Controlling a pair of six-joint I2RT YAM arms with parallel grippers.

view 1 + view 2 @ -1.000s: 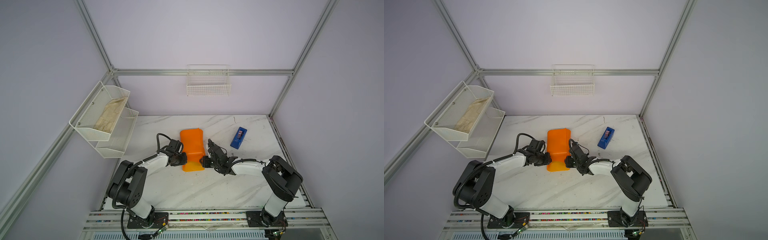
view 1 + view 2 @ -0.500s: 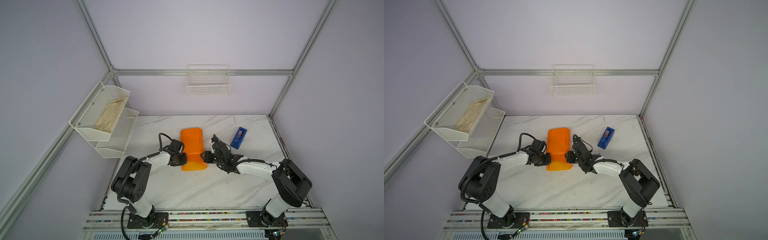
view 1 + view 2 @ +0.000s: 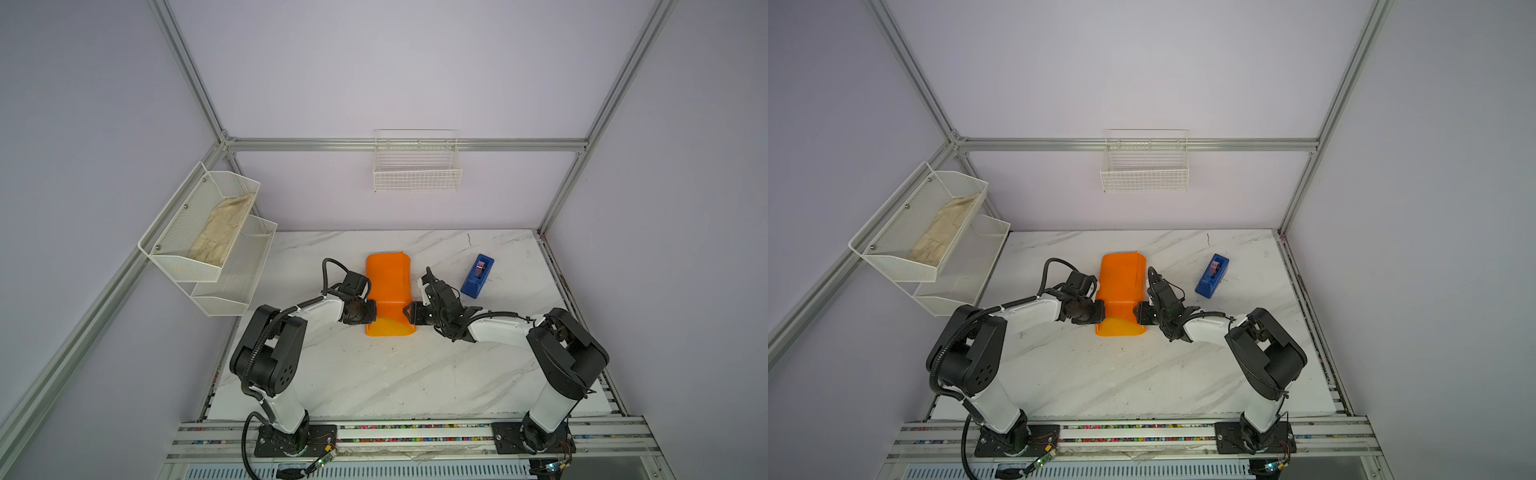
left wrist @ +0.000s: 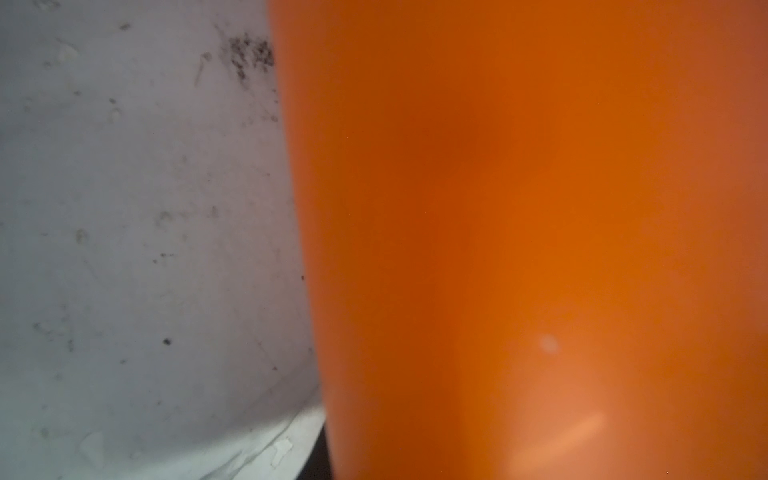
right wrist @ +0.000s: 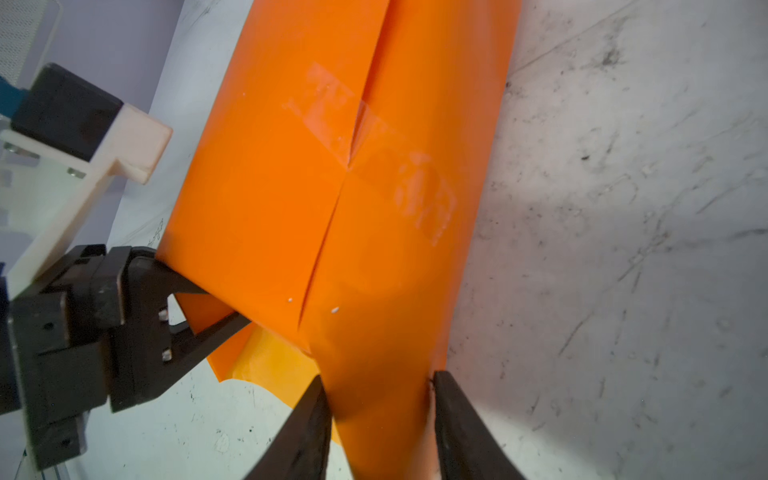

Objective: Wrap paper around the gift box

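Observation:
The orange paper lies folded as a long parcel in the middle of the marble table, and a clear tape strip crosses its seam. The gift box is hidden inside it. My left gripper is at the parcel's left side near its front end. Its fingers pinch a fold of paper there. In the left wrist view the paper fills most of the picture. My right gripper is at the right side opposite, with both jaws pressed against a ridge of paper.
A blue tape dispenser stands to the right of the parcel, close behind my right wrist. A white mesh shelf holding a cloth hangs on the left wall, and a wire basket on the back wall.
My right gripper widened, then narrowed onto the parcel's right side, and its arm swung its elbow outward. The left gripper has stayed on the paper's left edge.

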